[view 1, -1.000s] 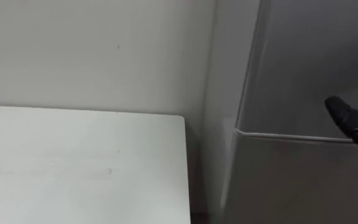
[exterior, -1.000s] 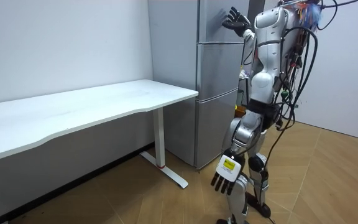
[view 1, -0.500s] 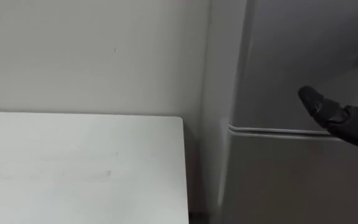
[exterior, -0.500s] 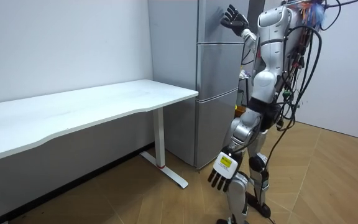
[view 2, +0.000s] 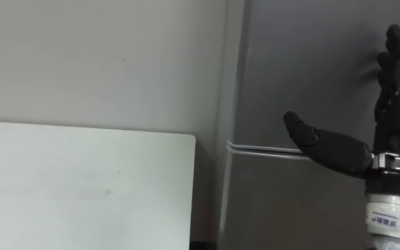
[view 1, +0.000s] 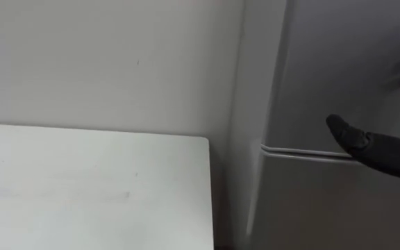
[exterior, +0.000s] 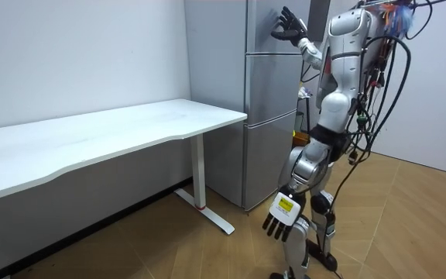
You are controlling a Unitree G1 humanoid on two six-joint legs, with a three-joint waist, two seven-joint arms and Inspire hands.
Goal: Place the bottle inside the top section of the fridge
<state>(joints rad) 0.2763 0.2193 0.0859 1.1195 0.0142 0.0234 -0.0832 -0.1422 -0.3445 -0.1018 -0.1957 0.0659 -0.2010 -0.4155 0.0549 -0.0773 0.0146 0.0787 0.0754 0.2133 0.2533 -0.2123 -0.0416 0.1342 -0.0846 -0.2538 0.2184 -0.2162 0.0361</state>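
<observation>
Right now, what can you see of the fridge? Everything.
The fridge is tall, smooth grey, metal-looking, upright on the wood floor beside the white table's end. A horizontal seam splits the upper door from the one below; both are shut. The right hand, fingers straight, is raised at the upper door just above the seam; contact unclear.

The upper fridge door (view 2: 304, 62) stands shut before the right hand (view 2: 391, 118); a white table (view 2: 82, 180) crowds its left side.
</observation>
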